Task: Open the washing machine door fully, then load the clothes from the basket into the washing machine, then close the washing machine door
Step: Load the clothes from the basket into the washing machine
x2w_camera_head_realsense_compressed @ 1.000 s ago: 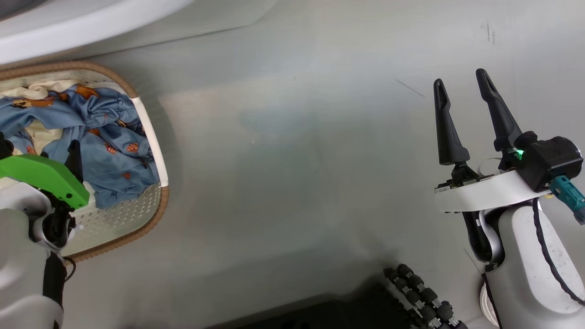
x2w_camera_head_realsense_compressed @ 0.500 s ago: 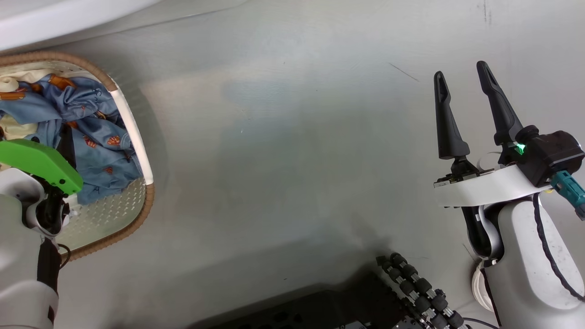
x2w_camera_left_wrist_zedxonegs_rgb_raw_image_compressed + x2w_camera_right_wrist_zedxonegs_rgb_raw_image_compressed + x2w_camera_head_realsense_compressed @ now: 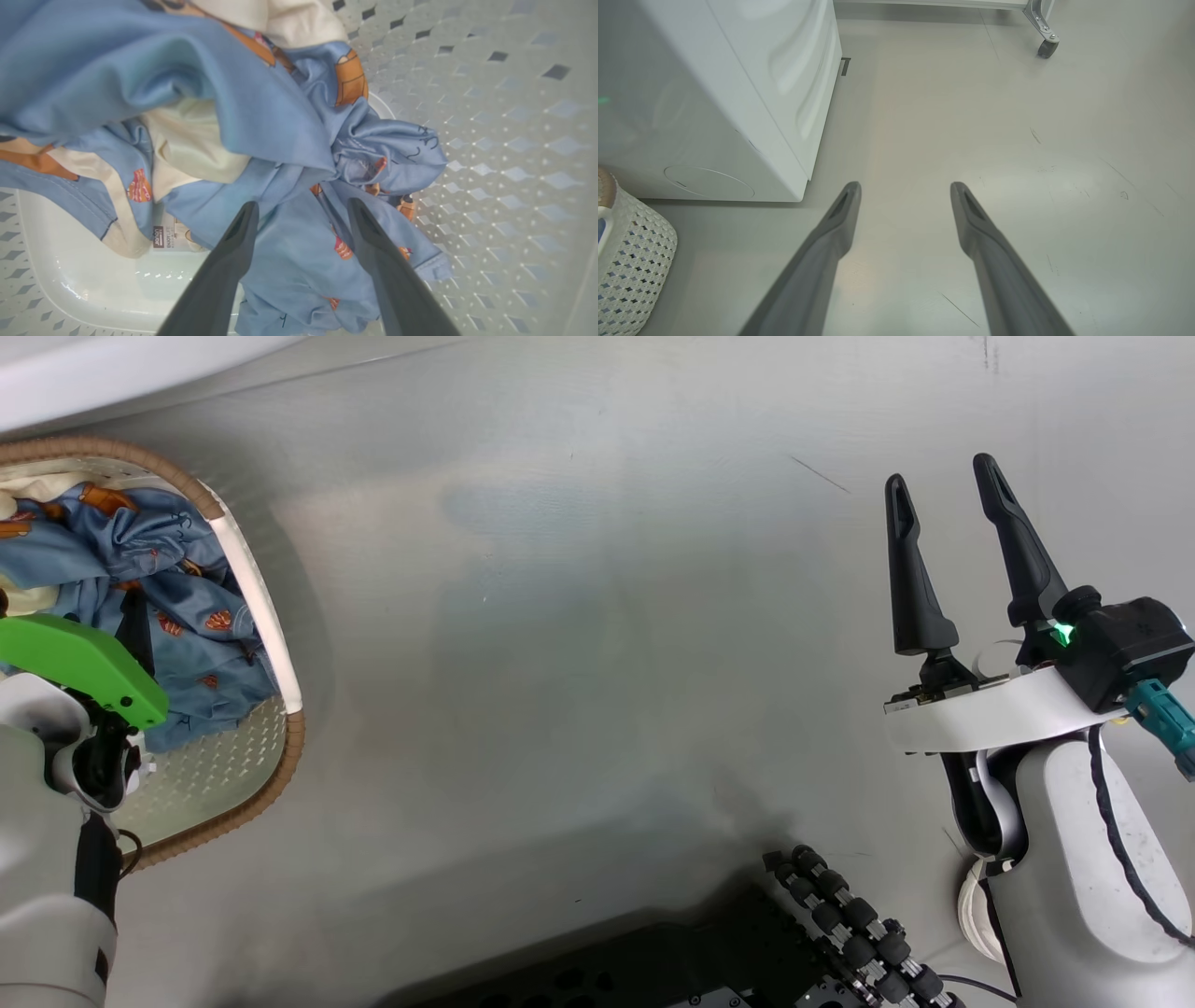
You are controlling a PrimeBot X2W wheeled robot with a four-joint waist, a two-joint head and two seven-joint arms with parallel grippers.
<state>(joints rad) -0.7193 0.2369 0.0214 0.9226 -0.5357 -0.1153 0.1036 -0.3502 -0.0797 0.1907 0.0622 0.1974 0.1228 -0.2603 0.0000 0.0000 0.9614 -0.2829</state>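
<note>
left gripper (image 3: 302,204) wide open, nothing held, tips straddling the clothes (image 3: 261,116) in the basket (image 3: 490,140) | head camera has swung, basket now further left in view; grasp looks imminent | right gripper (image 3: 938,471) open, empty, above floor (image 3: 971,116) | washing machine (image 3: 714,93) just beyond basket; door state unseen

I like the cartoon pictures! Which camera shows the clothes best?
The left wrist view: the clothes lie close up, prints clear. The head view shows them smaller, in the basket, partly behind the left arm. The right wrist view catches the basket's wall.
</note>
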